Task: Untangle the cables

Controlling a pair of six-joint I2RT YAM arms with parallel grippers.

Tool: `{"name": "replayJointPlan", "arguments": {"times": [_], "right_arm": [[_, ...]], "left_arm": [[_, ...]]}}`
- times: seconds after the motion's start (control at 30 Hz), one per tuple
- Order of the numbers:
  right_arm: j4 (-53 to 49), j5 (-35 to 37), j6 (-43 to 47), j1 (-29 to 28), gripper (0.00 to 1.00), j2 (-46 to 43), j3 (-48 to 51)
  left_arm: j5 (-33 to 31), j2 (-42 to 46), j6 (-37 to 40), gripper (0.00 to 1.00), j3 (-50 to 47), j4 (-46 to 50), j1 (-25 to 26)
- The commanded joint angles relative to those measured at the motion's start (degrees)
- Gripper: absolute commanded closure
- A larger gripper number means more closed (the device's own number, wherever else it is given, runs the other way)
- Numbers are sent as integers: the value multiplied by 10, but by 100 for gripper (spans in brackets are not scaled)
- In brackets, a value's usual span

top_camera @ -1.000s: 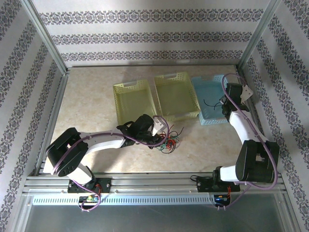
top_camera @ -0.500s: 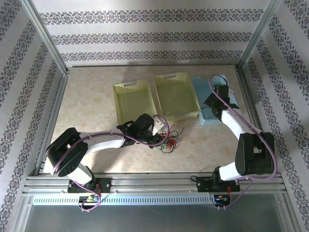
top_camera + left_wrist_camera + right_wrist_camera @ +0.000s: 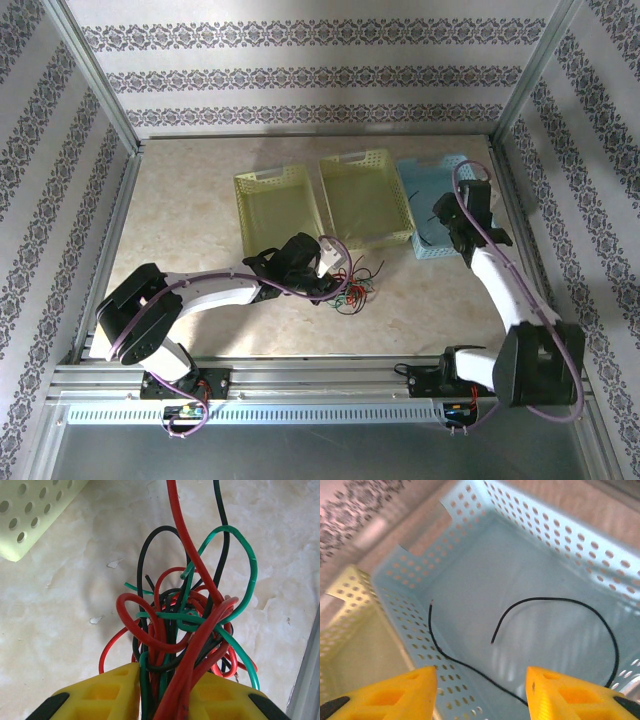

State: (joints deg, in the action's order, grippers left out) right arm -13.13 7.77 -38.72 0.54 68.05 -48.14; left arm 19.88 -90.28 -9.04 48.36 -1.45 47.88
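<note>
Red, green and black cables sit knotted on the table, clamped in the left fingers, while the right fingers hang apart over 1 black cable in the blue basket; a hard pull could tighten the knot.

Soft, even brightness, faint shadow beside the cables, blurred wallpaper in the right-wrist corner.

Top camera high, looking down, left wrist close on cables, right wrist close over blue basket
</note>
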Motion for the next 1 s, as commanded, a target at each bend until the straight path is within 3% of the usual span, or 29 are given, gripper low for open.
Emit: {"name": "replayJointPlan", "arguments": {"times": [0.0,0.13,0.23,0.4,0.47,0.63,0.83,0.97], "right_arm": [[-57,-21,28,-2,49,-59,3],[-119,-59,66,-51,49,-120,0],[-154,-103,86,-130,49,-141,15],[-154,-224,110,-242,51,-120,65],[-160,-240,112,-265,51,-97,72],[-158,-187,87,-247,52,-80,93],[-111,-239,87,-190,54,-51,110],[-78,-296,92,-186,59,-27,105]], "left_arm": [[3,9,9,76,0,-30,-10],[7,7,10,76,1,-27,-10],[9,7,10,76,0,-26,-10],[8,10,10,76,-4,-25,-10],[9,11,11,76,-5,-21,-10],[6,14,9,76,-9,-24,-10],[9,12,12,76,-6,-19,-10],[8,13,10,76,-5,-17,-10]]}}
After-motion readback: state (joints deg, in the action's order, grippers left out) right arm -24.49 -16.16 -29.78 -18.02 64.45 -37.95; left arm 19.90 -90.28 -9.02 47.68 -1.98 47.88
